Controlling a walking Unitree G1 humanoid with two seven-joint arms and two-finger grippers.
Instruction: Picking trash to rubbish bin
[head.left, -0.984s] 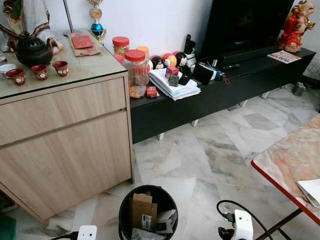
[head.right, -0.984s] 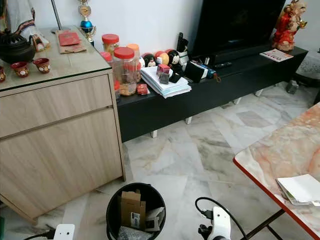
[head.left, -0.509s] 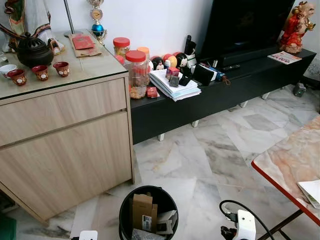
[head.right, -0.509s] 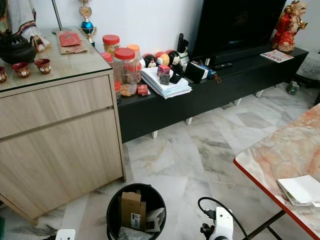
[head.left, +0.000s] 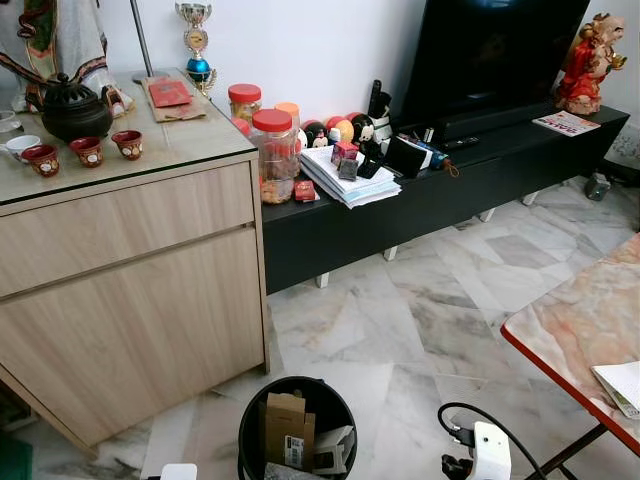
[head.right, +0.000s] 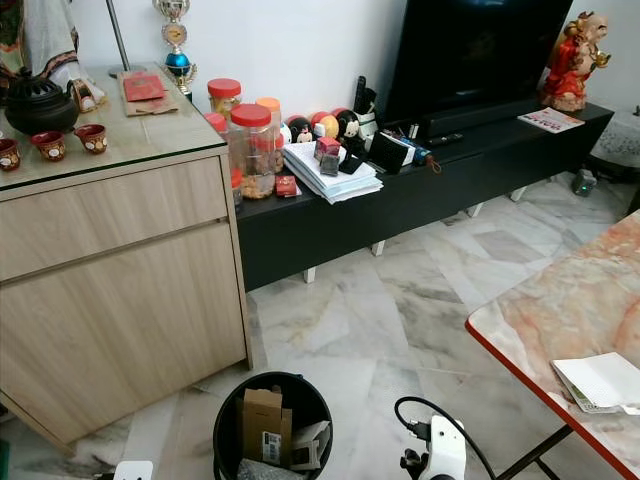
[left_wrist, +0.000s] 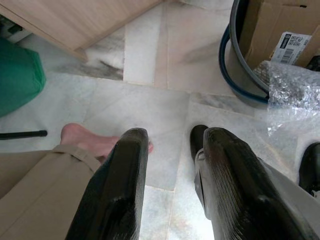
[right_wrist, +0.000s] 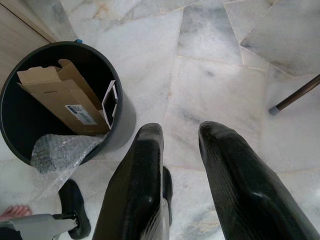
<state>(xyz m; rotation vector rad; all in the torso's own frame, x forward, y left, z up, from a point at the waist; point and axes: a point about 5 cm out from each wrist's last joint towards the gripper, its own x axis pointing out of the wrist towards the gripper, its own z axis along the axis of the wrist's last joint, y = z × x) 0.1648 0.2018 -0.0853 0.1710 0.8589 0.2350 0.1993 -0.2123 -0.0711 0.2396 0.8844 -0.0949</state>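
Note:
A black round rubbish bin (head.left: 296, 380) stands on the marble floor just in front of me. Inside it are a flattened cardboard box (right_wrist: 60, 95) with a barcode label and a crumpled sheet of bubble wrap (right_wrist: 60, 152). My left gripper (left_wrist: 175, 135) hangs low over the floor beside the bin's wall (left_wrist: 240, 55), open with nothing between its fingers. On the bin's other side my right gripper (right_wrist: 181, 127) is also open and holds nothing. Both white wrists, left (head.left: 178, 470) and right (head.left: 488, 450), show at the bottom edge of the left eye view.
A light wooden cabinet (head.left: 130, 290) stands left of the bin, and a low black TV console (head.left: 420, 200) with jars and papers runs along the wall. A marble table with a red edge (head.left: 575, 330) is at the right. A person's bare foot (left_wrist: 95, 141) rests by my left gripper.
The camera has shifted a little, so the cabinet and console sit slightly lower in the picture. My left wrist shows less at the bottom edge. The bin's contents look the same.

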